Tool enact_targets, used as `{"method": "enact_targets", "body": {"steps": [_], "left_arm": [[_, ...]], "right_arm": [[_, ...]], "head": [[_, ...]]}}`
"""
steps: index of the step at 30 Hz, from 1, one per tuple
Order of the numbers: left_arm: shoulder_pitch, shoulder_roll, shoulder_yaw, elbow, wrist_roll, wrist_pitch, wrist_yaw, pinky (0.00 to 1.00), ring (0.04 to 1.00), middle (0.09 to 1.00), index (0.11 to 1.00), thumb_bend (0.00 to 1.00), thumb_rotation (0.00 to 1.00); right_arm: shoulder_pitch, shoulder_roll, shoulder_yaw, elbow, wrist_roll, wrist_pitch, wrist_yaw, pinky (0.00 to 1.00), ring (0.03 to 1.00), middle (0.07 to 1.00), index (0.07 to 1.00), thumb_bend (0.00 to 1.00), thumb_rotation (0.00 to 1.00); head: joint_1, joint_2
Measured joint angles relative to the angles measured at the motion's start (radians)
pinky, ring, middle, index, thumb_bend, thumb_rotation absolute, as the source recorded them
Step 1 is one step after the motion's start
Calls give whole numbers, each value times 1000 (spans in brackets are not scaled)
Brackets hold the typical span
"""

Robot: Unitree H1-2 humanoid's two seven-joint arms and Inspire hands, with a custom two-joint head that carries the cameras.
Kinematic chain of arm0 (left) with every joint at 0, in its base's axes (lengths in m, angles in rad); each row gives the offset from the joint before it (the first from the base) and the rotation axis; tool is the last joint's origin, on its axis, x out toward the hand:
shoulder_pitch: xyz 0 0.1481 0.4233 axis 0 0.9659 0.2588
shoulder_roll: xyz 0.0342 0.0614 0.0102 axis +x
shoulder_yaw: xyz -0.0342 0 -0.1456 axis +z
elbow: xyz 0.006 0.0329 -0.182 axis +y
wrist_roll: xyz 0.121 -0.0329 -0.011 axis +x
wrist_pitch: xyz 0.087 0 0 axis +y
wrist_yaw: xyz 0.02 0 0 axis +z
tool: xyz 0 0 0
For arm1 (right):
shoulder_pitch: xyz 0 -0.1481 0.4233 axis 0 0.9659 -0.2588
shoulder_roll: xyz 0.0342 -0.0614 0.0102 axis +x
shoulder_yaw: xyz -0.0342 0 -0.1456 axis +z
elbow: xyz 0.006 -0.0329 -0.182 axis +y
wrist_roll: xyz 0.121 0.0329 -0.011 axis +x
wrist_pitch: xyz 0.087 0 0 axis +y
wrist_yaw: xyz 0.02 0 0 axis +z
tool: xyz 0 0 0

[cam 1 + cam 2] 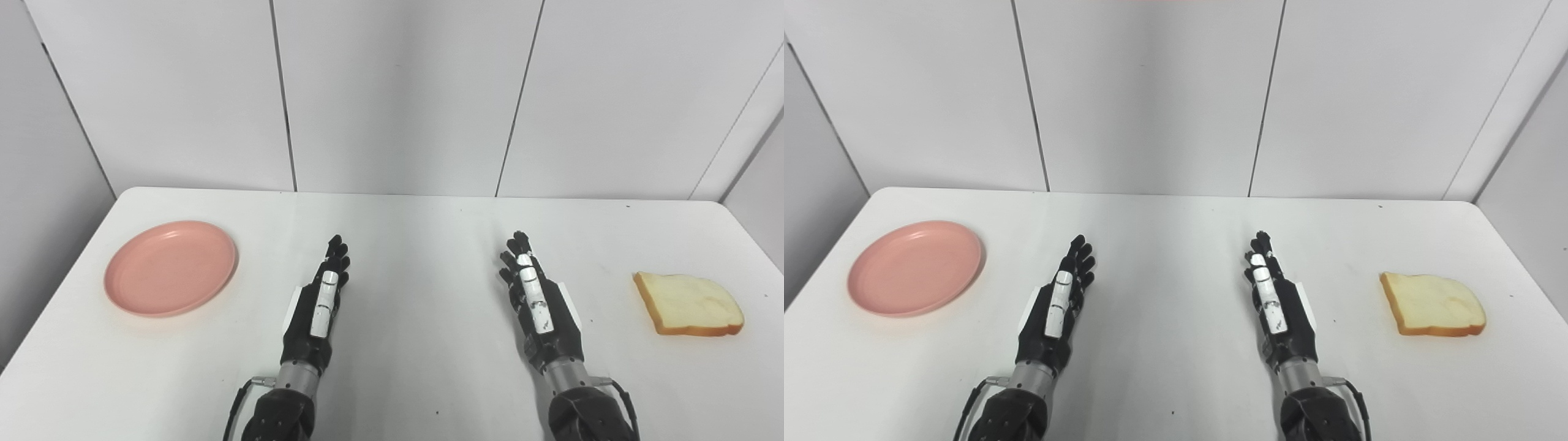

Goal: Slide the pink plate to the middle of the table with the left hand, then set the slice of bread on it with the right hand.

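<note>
Both my robot hands rest edge-up over the white tabletop [398, 367], fingers straight and holding nothing, ready to start. My left robot hand [318, 300] has the empty pink plate [170, 267] well off to its left. My right robot hand [539, 300] has the bread slice [689, 304] lying flat, well off to its right.

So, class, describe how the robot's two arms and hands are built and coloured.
Both the left hand and right hand are black, with slim black fingers and a scuffed white strip along the thumb side. Each has a white panel on its outer edge, a silver metal wrist cuff, then a black forearm. A thin black cable loops out beside each wrist.
</note>
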Motion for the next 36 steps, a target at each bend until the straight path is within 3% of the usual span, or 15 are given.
{"method": "enact_targets", "body": {"steps": [36], "left_arm": [[0,3,-3,-1,3,7,0,1000,982,988,952,666,1000]], "right_arm": [[0,-1,1,-23,-3,9,0,1000,978,990,992,635,886]], "head": [[0,-2]]}}
